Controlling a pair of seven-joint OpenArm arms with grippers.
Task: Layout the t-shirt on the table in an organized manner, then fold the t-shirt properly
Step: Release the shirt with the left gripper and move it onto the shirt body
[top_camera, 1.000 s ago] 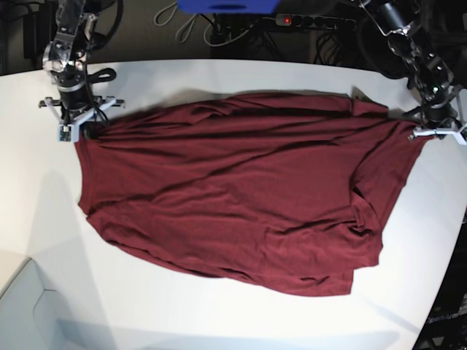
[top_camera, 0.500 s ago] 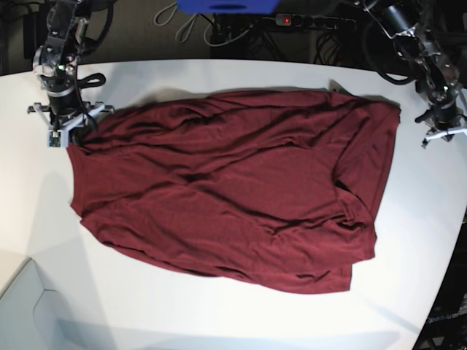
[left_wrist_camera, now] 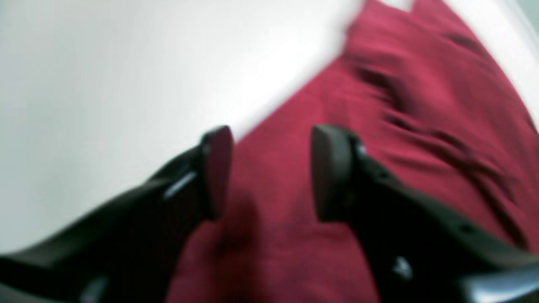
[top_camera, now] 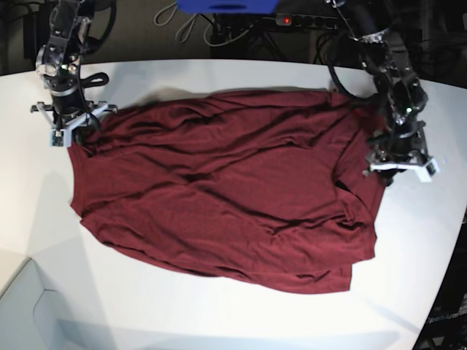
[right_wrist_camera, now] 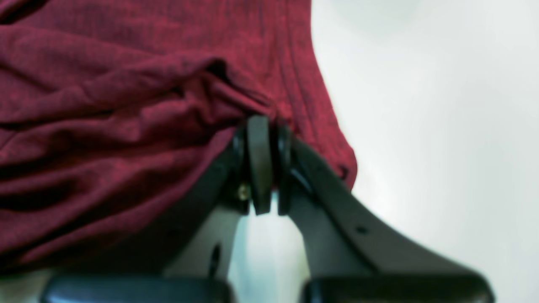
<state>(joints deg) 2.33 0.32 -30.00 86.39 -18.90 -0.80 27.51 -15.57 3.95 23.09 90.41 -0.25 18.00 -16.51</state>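
The left gripper (left_wrist_camera: 269, 172) has let go, jaws parted, swinging back over the t-shirt's (top_camera: 226, 189) edge to regrasp, while the right gripper (right_wrist_camera: 264, 164) stays pinched on its corner.

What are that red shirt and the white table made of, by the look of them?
Shirt: thin, soft knit fabric, likely cotton or a blend; matte, and it bunches into fine wrinkles where the right fingers pinch it. Table: hard, smooth white top, perhaps laminate or painted board; faint sheen, no grain.
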